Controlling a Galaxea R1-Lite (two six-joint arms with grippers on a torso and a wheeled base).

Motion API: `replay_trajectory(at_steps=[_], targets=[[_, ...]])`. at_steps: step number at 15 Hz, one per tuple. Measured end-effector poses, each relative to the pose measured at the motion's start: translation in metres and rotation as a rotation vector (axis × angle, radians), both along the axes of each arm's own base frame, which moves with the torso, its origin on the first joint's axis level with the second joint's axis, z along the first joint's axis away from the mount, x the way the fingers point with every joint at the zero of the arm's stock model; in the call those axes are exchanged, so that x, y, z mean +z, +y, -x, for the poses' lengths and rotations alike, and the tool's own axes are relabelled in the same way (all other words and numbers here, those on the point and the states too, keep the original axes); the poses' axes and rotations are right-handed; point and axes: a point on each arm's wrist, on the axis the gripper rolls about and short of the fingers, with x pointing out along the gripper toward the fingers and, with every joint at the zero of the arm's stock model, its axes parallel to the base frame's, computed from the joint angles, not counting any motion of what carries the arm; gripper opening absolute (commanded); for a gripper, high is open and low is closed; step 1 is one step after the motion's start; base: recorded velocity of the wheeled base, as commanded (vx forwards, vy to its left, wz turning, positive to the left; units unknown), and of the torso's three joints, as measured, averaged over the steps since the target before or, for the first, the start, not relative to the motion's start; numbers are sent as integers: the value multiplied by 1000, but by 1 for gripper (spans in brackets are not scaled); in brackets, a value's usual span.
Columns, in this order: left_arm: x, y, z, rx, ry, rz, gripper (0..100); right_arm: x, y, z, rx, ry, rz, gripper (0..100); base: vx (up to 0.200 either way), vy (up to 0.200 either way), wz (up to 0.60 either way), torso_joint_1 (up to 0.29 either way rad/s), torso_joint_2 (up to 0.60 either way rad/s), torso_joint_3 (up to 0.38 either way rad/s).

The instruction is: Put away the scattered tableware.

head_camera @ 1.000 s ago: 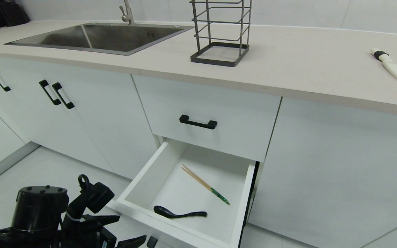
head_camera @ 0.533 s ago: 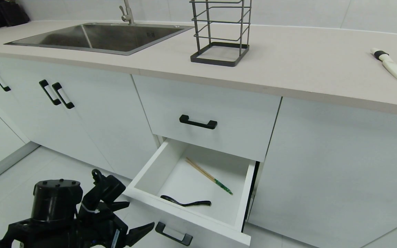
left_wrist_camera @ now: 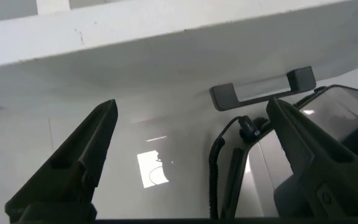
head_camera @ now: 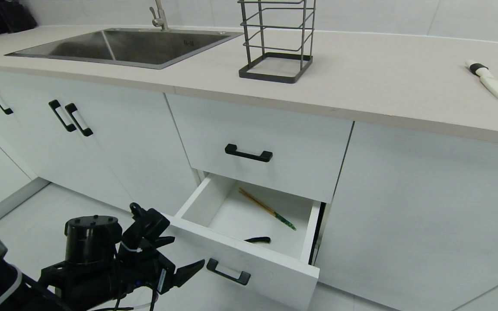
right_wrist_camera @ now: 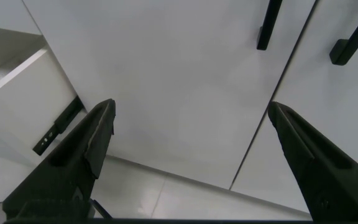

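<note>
The lower drawer (head_camera: 275, 276) stands partly pulled out. Inside lie a pair of wooden chopsticks with green tips (head_camera: 267, 209) and a black spoon (head_camera: 257, 239), mostly hidden behind the drawer front. A white knife with a black band (head_camera: 492, 84) lies on the counter at the far right. My left gripper (head_camera: 177, 255) is open, just left of the drawer's black handle (head_camera: 227, 271), with its fingertips at the drawer front. From the wrist, the left gripper (left_wrist_camera: 191, 106) faces the front panel and handle (left_wrist_camera: 263, 93). My right gripper (right_wrist_camera: 191, 107) is open and empty, facing white cabinet doors.
A dark wire rack (head_camera: 275, 43) stands on the beige counter (head_camera: 361, 77), with a steel sink (head_camera: 123, 45) to its left. The upper drawer (head_camera: 257, 142) is closed. Cabinet doors with black handles (head_camera: 71, 119) fill the left. Pale floor lies below.
The drawer has slid inward, hiding most of the spoon. My left arm has moved forward and slightly down with the drawer front.
</note>
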Motion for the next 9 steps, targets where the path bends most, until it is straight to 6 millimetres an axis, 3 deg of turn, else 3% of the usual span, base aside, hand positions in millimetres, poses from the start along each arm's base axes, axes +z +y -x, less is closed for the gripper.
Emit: replay_trajectory(at_steps=[9], targets=[[1,-6,-30,1,-54,15,100,0,0,0,0,0,0,100,0,0,0,0,0,0]])
